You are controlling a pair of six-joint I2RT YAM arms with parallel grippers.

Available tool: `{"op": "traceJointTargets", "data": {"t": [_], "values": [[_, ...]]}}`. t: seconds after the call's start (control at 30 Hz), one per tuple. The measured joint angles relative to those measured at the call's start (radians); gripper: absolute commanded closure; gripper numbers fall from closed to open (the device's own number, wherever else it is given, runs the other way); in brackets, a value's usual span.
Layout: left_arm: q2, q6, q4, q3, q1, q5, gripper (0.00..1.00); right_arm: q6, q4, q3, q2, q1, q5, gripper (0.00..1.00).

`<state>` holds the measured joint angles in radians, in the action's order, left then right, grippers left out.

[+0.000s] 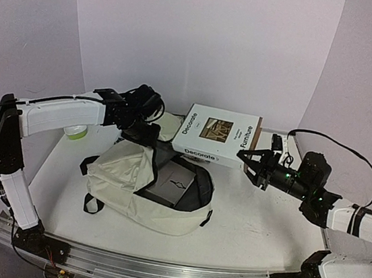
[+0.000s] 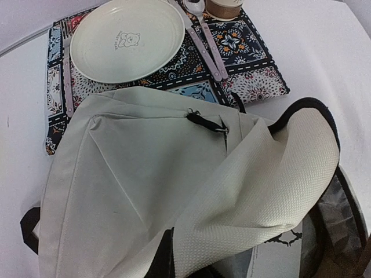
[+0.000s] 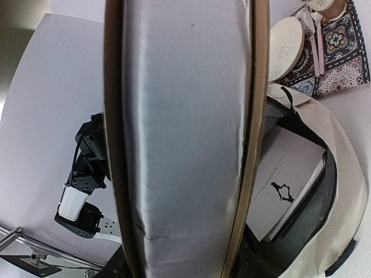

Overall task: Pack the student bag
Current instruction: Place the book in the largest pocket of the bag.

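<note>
The student bag (image 1: 132, 193) lies flat in the middle of the white table (image 1: 258, 216), between the two arms. It is a soft cream fabric backpack with black straps looping out on its left side, black trim round the opening and a black zip pull (image 2: 206, 121) on the front pocket. Its main compartment gapes open, showing grey lining (image 2: 343, 202), and a white book with a small black figure (image 1: 170, 184) lies inside. One edge of the opening stands raised under the left gripper (image 1: 142, 134); its fingers are hidden, so I cannot tell whether they clamp the fabric. The right gripper (image 1: 256, 162) is closed on the corner of a large white book (image 1: 217, 135) titled "Decorate Furniture", held tilted above the table just beyond the bag. Behind the bag a patterned cloth (image 2: 249, 69) carries a cream plate (image 2: 127, 40), a pale-handled spoon (image 2: 203, 40) and a cup (image 2: 223, 7). Plain lilac walls (image 1: 205, 39) enclose the table, and a metal rail (image 1: 156, 274) runs along its near edge.
</note>
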<state>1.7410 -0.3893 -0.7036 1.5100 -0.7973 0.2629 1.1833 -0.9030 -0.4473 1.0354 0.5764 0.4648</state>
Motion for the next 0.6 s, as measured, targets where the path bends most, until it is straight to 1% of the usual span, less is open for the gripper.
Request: {"op": "traceJointTargets", "data": {"t": [0.37,0.5,0.6], "values": [[0.015,-0.03,-0.004,0.067,0.009,-0.038,1.0,0.011,0.14,0.074,-0.103,0.048,-0.019,0.56],[0.015,-0.043,-0.003,0.069,0.012,-0.059,1.0,0.018,0.149,0.105,-0.098,0.089,-0.048,0.54],[0.014,-0.055,0.006,0.069,0.013,-0.085,1.0,0.021,0.141,0.11,-0.057,0.136,-0.069,0.54]]}}
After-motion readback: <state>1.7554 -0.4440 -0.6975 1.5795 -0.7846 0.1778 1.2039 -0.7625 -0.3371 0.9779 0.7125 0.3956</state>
